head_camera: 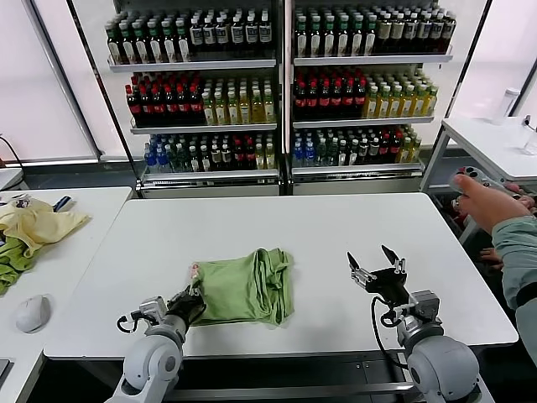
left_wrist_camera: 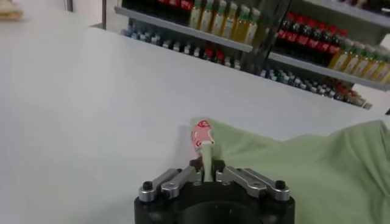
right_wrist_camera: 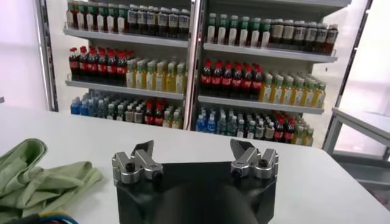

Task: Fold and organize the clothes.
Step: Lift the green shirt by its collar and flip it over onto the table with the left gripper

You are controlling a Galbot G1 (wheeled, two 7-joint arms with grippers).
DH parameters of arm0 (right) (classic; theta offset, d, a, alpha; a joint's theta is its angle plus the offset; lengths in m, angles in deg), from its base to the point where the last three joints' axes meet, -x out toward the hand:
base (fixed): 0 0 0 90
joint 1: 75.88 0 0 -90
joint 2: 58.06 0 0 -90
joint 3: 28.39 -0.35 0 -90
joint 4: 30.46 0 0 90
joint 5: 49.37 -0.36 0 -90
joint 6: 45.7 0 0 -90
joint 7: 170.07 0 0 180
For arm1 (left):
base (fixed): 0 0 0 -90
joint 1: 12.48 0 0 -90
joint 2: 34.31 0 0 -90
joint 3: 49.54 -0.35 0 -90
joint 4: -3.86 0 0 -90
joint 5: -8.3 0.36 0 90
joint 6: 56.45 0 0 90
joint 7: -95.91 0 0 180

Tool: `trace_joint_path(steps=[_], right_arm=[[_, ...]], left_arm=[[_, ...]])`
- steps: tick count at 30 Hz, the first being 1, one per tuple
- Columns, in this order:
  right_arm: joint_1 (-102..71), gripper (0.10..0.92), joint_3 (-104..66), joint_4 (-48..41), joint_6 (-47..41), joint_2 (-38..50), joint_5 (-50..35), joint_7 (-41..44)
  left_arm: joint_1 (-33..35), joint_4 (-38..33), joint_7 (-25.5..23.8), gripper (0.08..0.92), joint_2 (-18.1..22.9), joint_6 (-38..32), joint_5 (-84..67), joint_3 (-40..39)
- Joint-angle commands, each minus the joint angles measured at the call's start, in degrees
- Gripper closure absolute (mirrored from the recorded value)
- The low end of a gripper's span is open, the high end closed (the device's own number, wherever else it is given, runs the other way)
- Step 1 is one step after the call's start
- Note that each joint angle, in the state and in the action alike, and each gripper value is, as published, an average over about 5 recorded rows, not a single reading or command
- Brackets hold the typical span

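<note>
The light green polo shirt (head_camera: 247, 285) lies folded into a small bundle near the front edge of the white table (head_camera: 336, 227). My left gripper (head_camera: 191, 300) is shut on the shirt's left edge, where a strip of fabric with the red-pink print (left_wrist_camera: 202, 131) stands up between the fingers. The shirt spreads away from that gripper in the left wrist view (left_wrist_camera: 304, 164). My right gripper (head_camera: 375, 262) is open and empty, raised above the table to the right of the shirt. The shirt's end shows in the right wrist view (right_wrist_camera: 36, 179).
A side table (head_camera: 67, 277) on the left holds a pale yellow garment (head_camera: 38, 222), a darker green cloth (head_camera: 10, 260) and a white mouse (head_camera: 32, 312). Shelves of bottles (head_camera: 277, 84) stand behind. A person's hand (head_camera: 487, 201) reaches in at the right.
</note>
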Motion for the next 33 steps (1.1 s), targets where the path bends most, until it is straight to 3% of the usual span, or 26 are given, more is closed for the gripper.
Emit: trace_joint_path(steps=[1,12,24,29,33], right_arm=[[0.0,0.203,-0.1,0.0,0.0,0.0,-0.1,0.0],[0.8,0.203,0.0,-0.4,0.0,0.0,-0.5,0.0],[2.7,0.203,1.0,-1.4,0.4,-0.1,-1.7,0.2],[3.2,0.203,1.1,-1.5,0.7,0.1,-2.5,0.4],[3.2,0.203,1.1,-1.5,1.0,0.1,-2.9,0.5]], left_arm=[[0.0,-1.1,-0.9,0.868,0.1,-1.3,-17.0,3.8],[0.7,-4.9,-0.1,0.873,-2.6,0.7,-35.6,16.8],[1.7,-7.4,0.7,0.873,-18.0,4.6,-43.2,38.8],[1.6,-12.6,1.7,0.873,-21.6,4.7,-38.1,39.0],[0.8,-17.9,2.8,0.873,-19.9,4.6,-29.2,30.6]])
